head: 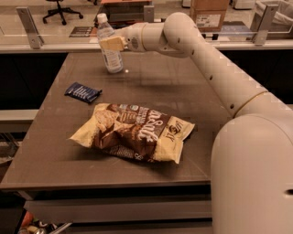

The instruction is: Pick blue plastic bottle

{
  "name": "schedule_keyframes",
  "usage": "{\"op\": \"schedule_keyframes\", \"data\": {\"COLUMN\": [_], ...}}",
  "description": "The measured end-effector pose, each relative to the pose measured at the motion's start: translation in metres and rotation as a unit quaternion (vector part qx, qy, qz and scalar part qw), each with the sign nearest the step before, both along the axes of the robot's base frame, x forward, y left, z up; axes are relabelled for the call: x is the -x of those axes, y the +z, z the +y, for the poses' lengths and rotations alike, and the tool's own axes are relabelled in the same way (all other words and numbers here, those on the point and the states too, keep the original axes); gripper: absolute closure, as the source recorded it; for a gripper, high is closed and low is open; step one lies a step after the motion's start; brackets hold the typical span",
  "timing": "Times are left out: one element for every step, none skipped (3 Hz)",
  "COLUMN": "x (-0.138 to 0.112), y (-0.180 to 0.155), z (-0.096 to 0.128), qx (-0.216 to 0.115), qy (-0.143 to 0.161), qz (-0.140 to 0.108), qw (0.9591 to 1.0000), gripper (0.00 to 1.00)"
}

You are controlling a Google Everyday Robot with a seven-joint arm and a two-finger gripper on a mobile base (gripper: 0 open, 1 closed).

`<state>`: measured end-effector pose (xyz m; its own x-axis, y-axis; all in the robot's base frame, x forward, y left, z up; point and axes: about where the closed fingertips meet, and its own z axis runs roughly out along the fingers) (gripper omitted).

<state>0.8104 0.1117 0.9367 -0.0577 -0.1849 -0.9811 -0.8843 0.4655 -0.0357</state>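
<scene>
The blue plastic bottle (112, 60), clear with a white cap and a white label, stands at the far left of the dark table (183, 91), leaning slightly left. My gripper (110, 44) reaches in from the right at the bottle's upper body. Its tan finger (113, 43) lies across the front of the bottle, and the gripper is shut on it. The bottle's base is at or just above the table top; I cannot tell which. The white arm (206, 59) stretches from the lower right across the table.
A large brown and tan chips bag (135, 132) lies in the middle of the table. A small dark-blue snack wrapper (83, 92) lies to the left. Behind the table runs a rail with a cardboard box (208, 13) and an office chair (59, 8) beyond.
</scene>
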Motion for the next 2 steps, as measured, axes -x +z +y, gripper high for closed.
{"op": "schedule_keyframes", "data": {"x": [0.0,0.009], "y": [0.001,0.028], "z": [0.001,-0.004], "qx": [-0.001,-0.008], "qy": [0.001,0.003], "qz": [0.0,-0.03], "qw": [1.0,0.9995], "gripper": [1.0,1.0]}}
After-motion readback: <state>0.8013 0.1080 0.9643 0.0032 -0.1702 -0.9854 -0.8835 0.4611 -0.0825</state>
